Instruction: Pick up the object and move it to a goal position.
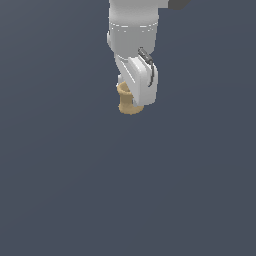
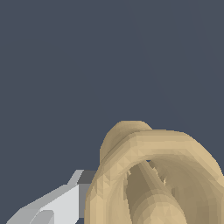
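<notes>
Hanging from my white arm in the exterior view, my fingers sit closed against the tan object, which pokes out at the exterior view's left of them; whether it touches the grey floor I cannot tell. At my wrist, the object looms close, rim and central knob showing, one finger pressed against its side.
</notes>
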Controlling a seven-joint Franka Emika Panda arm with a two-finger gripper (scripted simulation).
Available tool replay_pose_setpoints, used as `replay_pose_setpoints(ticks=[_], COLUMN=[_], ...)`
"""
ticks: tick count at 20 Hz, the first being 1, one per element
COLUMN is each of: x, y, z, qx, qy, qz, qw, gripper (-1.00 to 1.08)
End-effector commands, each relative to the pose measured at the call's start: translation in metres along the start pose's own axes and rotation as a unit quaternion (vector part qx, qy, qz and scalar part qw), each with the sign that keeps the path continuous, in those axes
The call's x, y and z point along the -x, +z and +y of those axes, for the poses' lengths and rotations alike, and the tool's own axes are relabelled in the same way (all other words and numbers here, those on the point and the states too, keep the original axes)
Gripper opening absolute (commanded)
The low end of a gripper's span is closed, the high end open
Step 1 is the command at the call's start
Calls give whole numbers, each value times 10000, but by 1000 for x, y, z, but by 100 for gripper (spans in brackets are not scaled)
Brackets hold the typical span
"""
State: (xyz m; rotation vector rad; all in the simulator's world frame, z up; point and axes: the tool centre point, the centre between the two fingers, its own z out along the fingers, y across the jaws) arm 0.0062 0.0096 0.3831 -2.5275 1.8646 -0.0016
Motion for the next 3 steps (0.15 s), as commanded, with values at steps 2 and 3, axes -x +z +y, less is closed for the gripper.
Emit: replay_pose_setpoints(ticks=[2,3], x=[1,1], y=[2,3], z=[-1,-2], qx=[6,6], qy=[-3,-3], qz=[-1,-1], qw=[10000,10000], gripper=[-100,-100])
